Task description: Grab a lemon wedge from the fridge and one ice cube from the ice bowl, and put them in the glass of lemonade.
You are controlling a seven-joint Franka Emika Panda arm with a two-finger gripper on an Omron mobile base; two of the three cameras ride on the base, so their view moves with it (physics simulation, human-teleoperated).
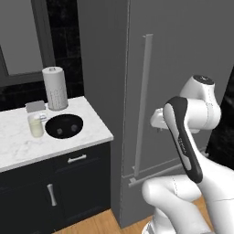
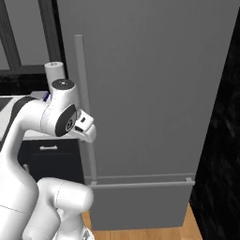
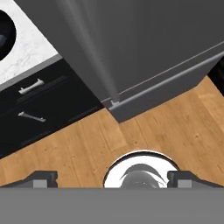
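- Jaws stood wide apart and held nothing; in the hand view the gripper [image 3: 112, 178] pointed down at the wood floor [image 3: 144, 131] in front of the fridge.
- At the far left, on the marble counter [image 1: 18, 146], I saw the glass of lemonade [image 1: 35, 125] just left of the ice bowl [image 1: 64, 126], with a paper towel roll [image 1: 55, 87] behind them.
- I made out two small pale cubes in the black bowl; I judged they would be hard, slick and light, best pinched across flat faces from above.
- I judged the glass fragile and easy to tip, so drops into it should be gentle.
- Right of the counter stood the fridge [image 1: 183, 50], its door shut, so I could not see the lemon wedge; I assumed it lay inside.
- I reckoned the wedge would be light, soft and a little slippery, best taken across the rind and flesh with a mild squeeze.
- The fridge handle [image 1: 142, 105], a long stiff vertical bar, looked the right place to grip first; I judged mid-height would give a steady pull.
- The arm [image 1: 183, 137] was folded at the near right, its hand close to that bar but apart from it.
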